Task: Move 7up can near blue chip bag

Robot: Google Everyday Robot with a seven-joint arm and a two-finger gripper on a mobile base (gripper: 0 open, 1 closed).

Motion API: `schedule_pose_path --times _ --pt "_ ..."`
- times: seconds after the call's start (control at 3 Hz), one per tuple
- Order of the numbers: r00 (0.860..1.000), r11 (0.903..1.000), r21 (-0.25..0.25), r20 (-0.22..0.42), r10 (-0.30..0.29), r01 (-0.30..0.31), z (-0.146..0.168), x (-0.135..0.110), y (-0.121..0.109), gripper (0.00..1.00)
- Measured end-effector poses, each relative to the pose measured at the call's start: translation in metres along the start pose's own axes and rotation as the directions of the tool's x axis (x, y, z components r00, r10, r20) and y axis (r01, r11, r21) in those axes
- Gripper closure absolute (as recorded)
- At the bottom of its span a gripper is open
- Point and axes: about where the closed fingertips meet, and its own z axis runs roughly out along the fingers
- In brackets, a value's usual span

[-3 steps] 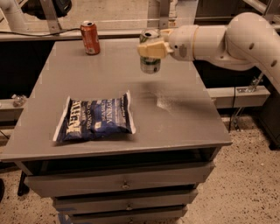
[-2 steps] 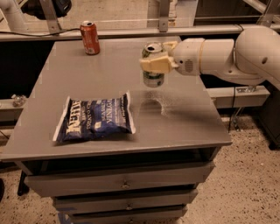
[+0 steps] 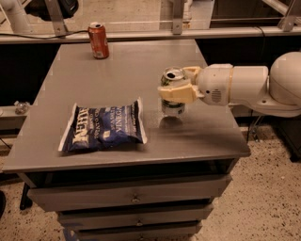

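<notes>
Your gripper, centre-right of frame, clasps the upright 7up can; blue chip bag lies near, lower left

The light was warm and moderate and fell from above. My gripper, right of centre and clasped round the 7up can, cast a soft dark patch on the grey table straight beneath it. The white shell of my arm at the right edge was the brightest thing, almost washed out. The blue chip bag, lower left, carried a dull sheen on its wrinkles. The floor across the top lay pale, while the recesses under the tabletop and at both sides sank into deep shadow. Everything looked slightly soft, and the bag's lettering was smeared.
</notes>
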Motion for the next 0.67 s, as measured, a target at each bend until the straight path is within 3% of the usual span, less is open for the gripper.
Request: schedule_pose_path --times 0.67 --pt "0.997 0.9987 -0.041 0.065 0.032 -0.029 0.008 0.01 0.035 1.0"
